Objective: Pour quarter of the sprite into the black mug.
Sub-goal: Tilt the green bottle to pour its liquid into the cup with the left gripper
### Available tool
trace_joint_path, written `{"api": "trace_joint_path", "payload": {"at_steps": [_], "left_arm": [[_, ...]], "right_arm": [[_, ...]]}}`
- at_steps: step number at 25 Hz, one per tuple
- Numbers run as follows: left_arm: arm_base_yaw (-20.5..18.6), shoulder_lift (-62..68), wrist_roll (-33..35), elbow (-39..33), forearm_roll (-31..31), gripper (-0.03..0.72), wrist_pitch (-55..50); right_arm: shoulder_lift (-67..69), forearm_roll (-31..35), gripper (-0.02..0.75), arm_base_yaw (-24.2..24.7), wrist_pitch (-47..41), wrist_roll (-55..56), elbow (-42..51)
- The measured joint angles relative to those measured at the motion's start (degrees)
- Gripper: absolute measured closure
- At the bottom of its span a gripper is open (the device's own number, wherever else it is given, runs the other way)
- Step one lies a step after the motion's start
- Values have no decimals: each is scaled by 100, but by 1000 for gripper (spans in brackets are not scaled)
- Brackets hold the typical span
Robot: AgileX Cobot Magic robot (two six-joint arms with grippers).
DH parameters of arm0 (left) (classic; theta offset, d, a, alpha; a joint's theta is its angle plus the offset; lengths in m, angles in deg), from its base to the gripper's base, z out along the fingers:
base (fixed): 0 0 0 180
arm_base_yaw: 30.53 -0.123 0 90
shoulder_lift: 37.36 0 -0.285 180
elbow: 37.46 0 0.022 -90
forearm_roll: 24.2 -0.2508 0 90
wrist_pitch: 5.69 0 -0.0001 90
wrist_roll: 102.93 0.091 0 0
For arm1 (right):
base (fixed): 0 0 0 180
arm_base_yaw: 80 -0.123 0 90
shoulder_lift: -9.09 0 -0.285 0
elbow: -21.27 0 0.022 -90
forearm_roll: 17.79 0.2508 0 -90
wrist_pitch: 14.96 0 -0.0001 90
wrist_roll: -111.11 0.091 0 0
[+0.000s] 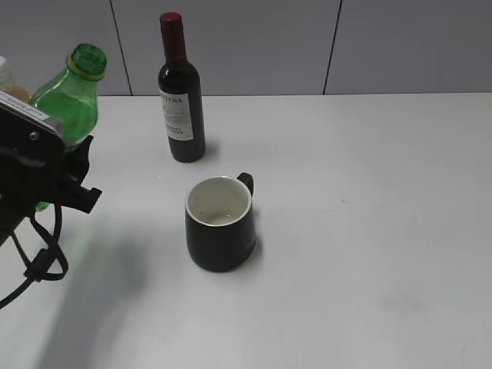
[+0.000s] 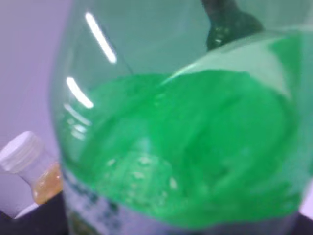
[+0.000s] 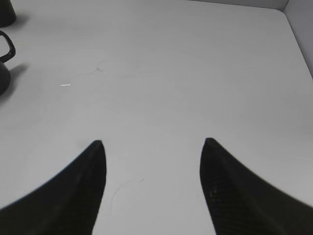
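The sprite (image 1: 73, 96), a green capless bottle, leans to the right at the far left of the exterior view. My left gripper (image 1: 73, 171) is shut on its lower body. In the left wrist view the sprite (image 2: 195, 147) fills the frame, with green liquid and bubbles, and the fingers are hidden behind it. The black mug (image 1: 219, 234) stands upright mid-table, its white inside showing and its handle at the back right, well to the right of the bottle. My right gripper (image 3: 152, 144) hangs open over bare table, with the mug's handle (image 3: 7, 49) at the far left edge.
A dark wine bottle (image 1: 181, 100) with a red top stands behind the mug. An orange-drink bottle (image 2: 29, 166) with a white cap sits just left of the sprite. A grey wall borders the back of the white table (image 1: 369, 231).
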Motion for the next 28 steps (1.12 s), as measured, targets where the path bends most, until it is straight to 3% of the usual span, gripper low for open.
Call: {"api": "trace_joint_path", "payload": {"at_steps": [4, 19, 28], "left_arm": [[129, 0, 724, 110, 338, 213, 46], [251, 170, 3045, 242, 533, 214, 217], [254, 317, 3516, 242, 538, 214, 188]], "right_arm": [[0, 0, 274, 0, 0, 0, 0], [0, 0, 274, 0, 0, 0, 0], [0, 0, 274, 0, 0, 0, 0]]}}
